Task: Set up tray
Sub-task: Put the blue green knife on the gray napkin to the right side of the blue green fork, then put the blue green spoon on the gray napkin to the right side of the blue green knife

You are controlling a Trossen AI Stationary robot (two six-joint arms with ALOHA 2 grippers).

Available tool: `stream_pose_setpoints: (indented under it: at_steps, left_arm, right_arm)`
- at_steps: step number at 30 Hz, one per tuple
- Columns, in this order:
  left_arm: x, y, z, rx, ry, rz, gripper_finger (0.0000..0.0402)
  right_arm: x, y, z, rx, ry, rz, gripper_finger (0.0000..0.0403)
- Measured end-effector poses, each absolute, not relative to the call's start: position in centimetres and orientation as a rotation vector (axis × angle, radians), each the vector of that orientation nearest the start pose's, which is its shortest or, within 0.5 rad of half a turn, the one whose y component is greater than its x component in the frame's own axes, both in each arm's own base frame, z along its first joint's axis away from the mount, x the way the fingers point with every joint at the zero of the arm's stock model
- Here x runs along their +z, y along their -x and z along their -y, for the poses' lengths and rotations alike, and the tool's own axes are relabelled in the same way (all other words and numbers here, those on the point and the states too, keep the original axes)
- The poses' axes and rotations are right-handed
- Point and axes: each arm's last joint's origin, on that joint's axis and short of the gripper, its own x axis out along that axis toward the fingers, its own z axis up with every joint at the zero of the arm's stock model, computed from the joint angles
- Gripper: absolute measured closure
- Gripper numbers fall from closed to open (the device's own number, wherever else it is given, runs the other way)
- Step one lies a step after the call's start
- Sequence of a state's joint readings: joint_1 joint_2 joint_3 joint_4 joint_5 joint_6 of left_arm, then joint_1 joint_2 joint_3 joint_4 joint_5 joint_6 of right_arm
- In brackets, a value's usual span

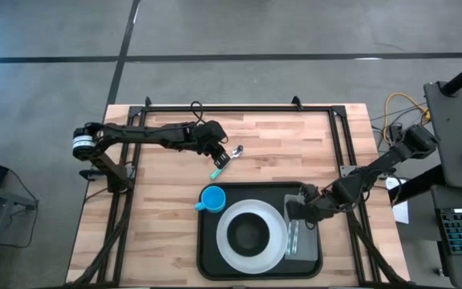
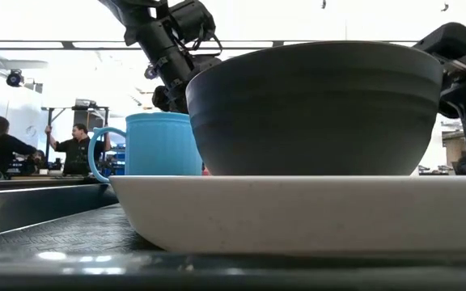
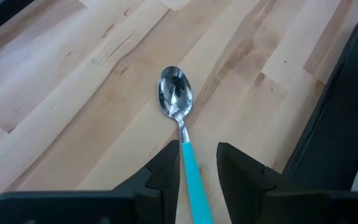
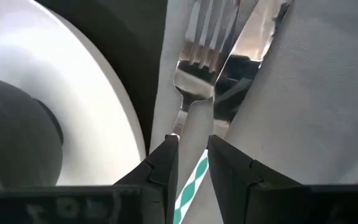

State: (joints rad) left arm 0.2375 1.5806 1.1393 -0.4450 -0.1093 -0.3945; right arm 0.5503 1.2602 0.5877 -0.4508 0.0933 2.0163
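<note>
A black tray (image 1: 211, 257) lies at the table's near edge. It carries a white plate (image 1: 273, 241) with a dark bowl (image 1: 249, 234), a blue cup (image 1: 212, 199) and a grey napkin (image 1: 305, 241) with a fork (image 4: 197, 74) and a knife (image 4: 253, 43). A spoon (image 3: 178, 99) with a teal handle lies on the wood, on the far side of the tray. My left gripper (image 3: 197, 165) is open, well above the spoon's handle. My right gripper (image 4: 192, 158) is over the napkin, part shut just above the fork and knife. My right gripper has its two fingers apart, without the fork between them; the knife's green-and-white handle shows in the gap. The fingers come from above, slanting in from the table's right. The tines rest on the napkin beside the knife.
The bowl (image 2: 314, 105), plate (image 2: 298, 210) and cup (image 2: 156, 145) fill the low view, with both arms behind them. People stand in the room beyond the table. Bare wood (image 1: 167, 225) lies left of the tray and along the far side.
</note>
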Motion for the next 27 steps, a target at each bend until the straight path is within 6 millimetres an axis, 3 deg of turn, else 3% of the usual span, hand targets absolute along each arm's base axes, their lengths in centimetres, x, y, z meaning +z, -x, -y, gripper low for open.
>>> stream_pose_setpoints:
  at_steps: [11,27]
  left_arm:
    - [24.0,-32.1,-8.4,0.487,0.409,-0.825,0.0315]
    - [19.6,-35.2,-9.1,0.465,0.456,-0.823,0.0315]
  right_arm:
    - [18.6,-18.1,-10.5,-0.843,-1.248,-1.003,0.0326]
    - [18.9,-18.4,-10.3,-0.813,-1.206,-1.001,0.0274]
